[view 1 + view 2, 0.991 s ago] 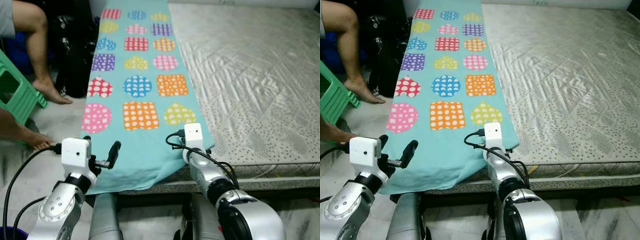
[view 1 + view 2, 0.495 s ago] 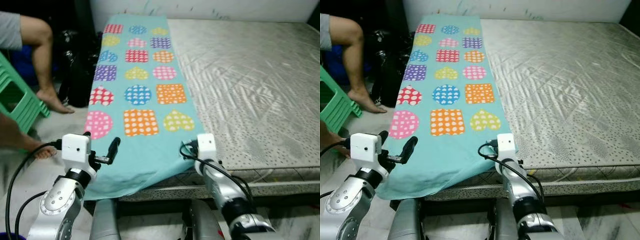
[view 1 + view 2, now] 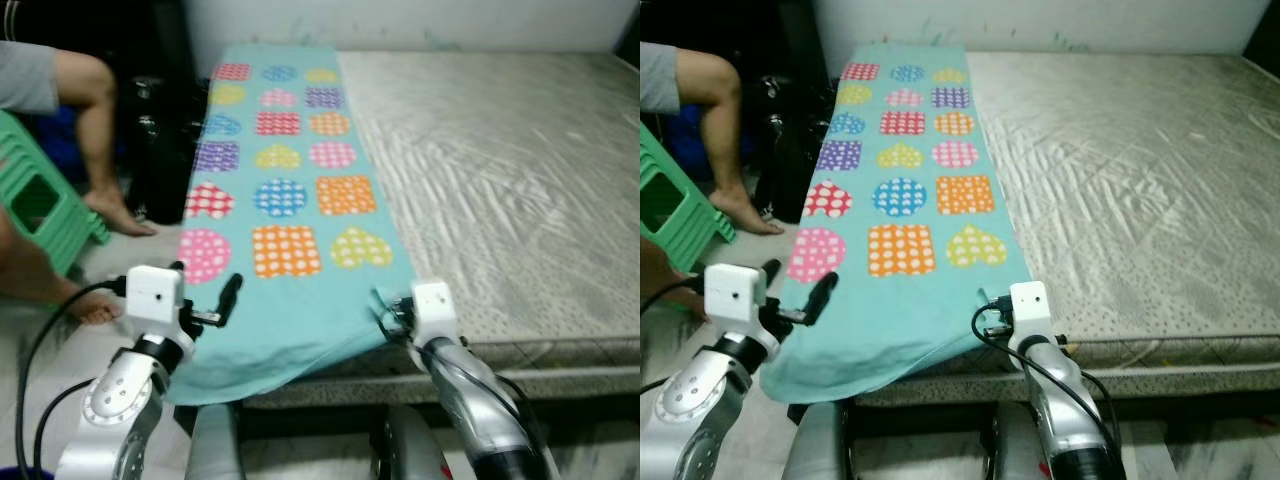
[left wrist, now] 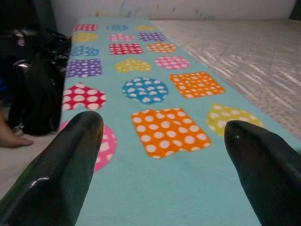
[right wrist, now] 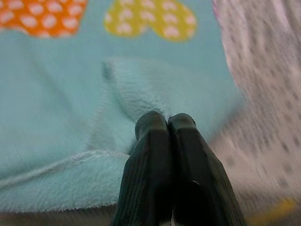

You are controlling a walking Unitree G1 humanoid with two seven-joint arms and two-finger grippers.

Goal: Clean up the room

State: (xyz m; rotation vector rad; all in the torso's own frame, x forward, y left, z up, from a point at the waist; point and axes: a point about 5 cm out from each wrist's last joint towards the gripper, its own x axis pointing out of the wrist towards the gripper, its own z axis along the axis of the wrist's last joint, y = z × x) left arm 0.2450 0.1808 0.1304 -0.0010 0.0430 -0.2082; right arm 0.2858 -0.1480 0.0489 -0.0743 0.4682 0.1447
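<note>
Blanket: the turquoise blanket with bright dotted hearts, squares and circles runs lengthwise along the left edge of the mattress, from the wall at 12 o'clock down to the near edge at 6 o'clock, where its end droops over the side.
Right gripper: the right gripper has its two black fingers pressed tight together on a bunched fold at the blanket's near right corner, around 5 o'clock of the cloth.
Left gripper: the left gripper hangs with fingers spread wide above the blanket's near left part, at about 7 o'clock, gripping nothing.
What has changed: over the last second the right arm has drawn back toward the robot, and the corner it pinches now puckers up off the mattress; the whole view has shifted too, so the head has moved.
Meaning for the task: I judge the tidying is at an early stage, with one corner secured and the other yet to be taken before any fold or lift.
Bystander: a person's bare leg and a green stool sit at 9 to 10 o'clock, with one foot right beside the left arm.
</note>
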